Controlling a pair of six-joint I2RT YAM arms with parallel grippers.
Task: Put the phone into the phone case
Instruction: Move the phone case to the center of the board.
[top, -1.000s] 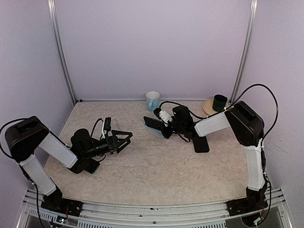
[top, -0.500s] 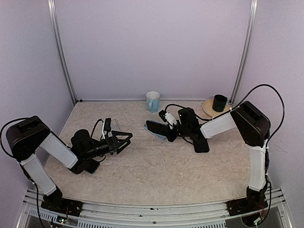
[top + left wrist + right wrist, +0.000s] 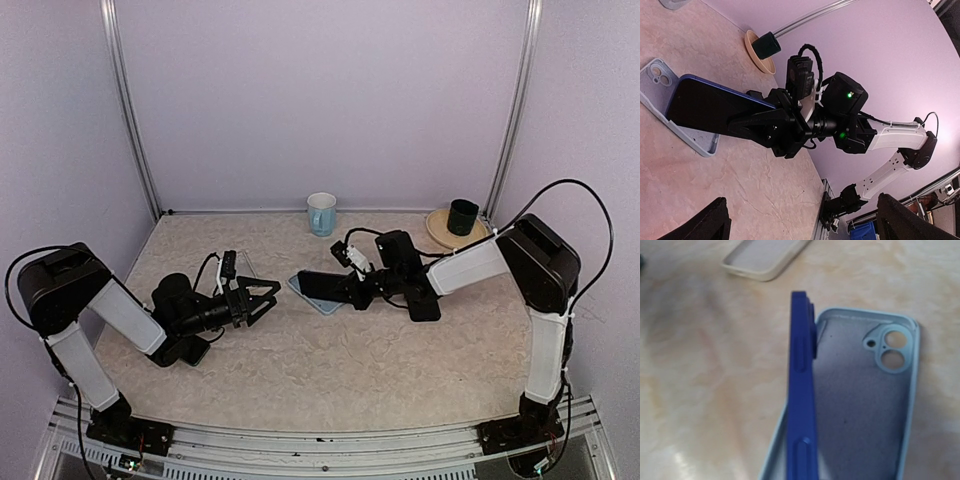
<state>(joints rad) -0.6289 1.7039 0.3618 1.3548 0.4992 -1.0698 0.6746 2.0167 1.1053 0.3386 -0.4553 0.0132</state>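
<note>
The phone, dark with a blue edge, is held tilted by my right gripper, which is shut on its right end. Its lower left end rests in the light blue phone case lying open side up on the table. In the right wrist view the phone's blue edge stands along the left wall of the case. In the left wrist view the phone leans over the case. My left gripper is open and empty, left of the case, pointing at it.
A light blue mug stands at the back. A dark cup sits on a plate at the back right. A black flat object lies under the right arm. A cream case lies beyond the phone.
My right gripper has carried the phone towards the front. The phone's far end now sits in the light blue case. The left arm has barely moved.
</note>
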